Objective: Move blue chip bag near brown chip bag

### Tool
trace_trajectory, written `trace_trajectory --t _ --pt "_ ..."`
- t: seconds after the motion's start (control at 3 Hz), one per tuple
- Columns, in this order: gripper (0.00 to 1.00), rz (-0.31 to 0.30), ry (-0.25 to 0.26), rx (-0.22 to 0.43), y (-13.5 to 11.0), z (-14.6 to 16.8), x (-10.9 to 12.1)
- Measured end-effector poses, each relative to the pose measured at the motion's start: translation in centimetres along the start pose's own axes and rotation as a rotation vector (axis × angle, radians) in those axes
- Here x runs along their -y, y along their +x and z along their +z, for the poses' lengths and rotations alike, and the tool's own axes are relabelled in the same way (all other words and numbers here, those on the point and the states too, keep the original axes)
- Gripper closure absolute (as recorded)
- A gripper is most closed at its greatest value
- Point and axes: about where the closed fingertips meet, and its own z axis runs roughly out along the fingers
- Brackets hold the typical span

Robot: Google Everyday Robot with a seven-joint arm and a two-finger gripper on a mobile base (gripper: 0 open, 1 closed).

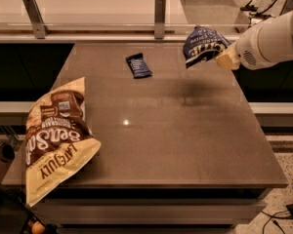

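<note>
Camera view, item one: position of the gripper (223, 58)?

Upper right, at the end of a white arm (271, 38) reaching in from the right edge. Above the far right part of the table (176, 130).

State of the tool?

Pinched shut on the right-hand edge of the blue chip bag (201, 45). Cream-coloured fingers (228, 61) set narrowly, with only the bag's edge between them. Nothing else held.

Location of the blue chip bag?

Off the table surface, in the air, over the far right part. Faint dark shadow (195, 89) on the tabletop below it, toward the camera. Well apart from the brown chip bag (56, 138), at the opposite side.

Appearance of the blue chip bag?

Dark navy, crinkled, folded on itself, tilted. White lettering across the face, not legible in full. Sticking out leftward from the grip.

Appearance and position of the brown chip bag?

Largest bag present. Puffy, brown centre with big white letters, cream-yellow ends, "LATE JULY" readable at the lower end. Lying at the near left corner of the table, lower end overhanging the edge.

Anything else noted?

Small dark-blue bar wrapper (138, 65) flat on the table, far centre, left of the held bag and apart from it.
</note>
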Motion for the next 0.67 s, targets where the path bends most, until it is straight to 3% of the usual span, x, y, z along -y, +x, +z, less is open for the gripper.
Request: trace_trajectory --t 0.67 --pt "1.0 -0.172 -0.062 -0.004 2.9 2.4 -7.0"
